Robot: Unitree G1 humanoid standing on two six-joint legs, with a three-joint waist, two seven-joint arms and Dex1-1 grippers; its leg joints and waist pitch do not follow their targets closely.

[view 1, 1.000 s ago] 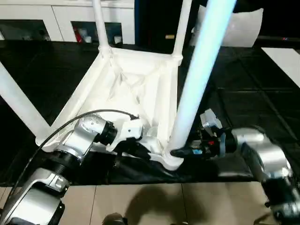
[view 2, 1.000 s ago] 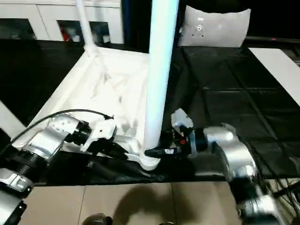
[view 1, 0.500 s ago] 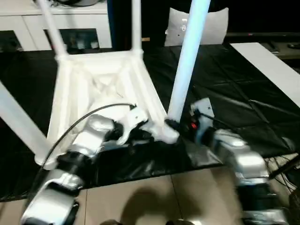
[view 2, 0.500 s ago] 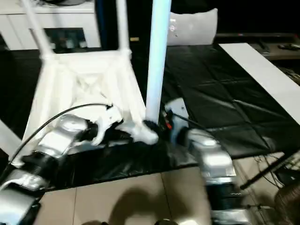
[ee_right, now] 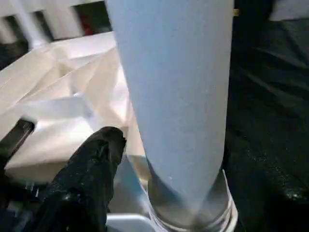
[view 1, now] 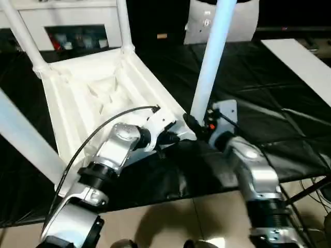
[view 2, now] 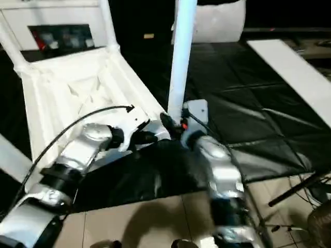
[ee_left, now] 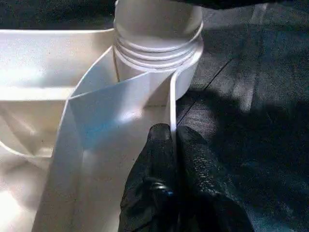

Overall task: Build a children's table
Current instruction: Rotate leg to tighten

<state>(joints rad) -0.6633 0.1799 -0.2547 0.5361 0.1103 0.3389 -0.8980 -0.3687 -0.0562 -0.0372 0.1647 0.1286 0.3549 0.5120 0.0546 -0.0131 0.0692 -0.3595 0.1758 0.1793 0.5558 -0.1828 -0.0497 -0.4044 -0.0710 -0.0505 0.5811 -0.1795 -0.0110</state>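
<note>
Plainly found the black surface [view 1: 258, 88] carrying the tabletop [view 1: 98, 98] ribs-up, with the near leg [view 1: 209, 67] standing upright in its corner socket [ee_left: 159, 53] at the edge closest to the robot. Saw the left pincer [ee_left: 171, 140] clamped shut on the tabletop's thin rim just beside that socket, and the right pincer [view 1: 189, 123] at the leg's base, though could not tell whether gripping or slack. Judged the seating best finished by bracing the rim firmly, holding the leg plumb over the socket and pressing straight down, never sideways.
</note>
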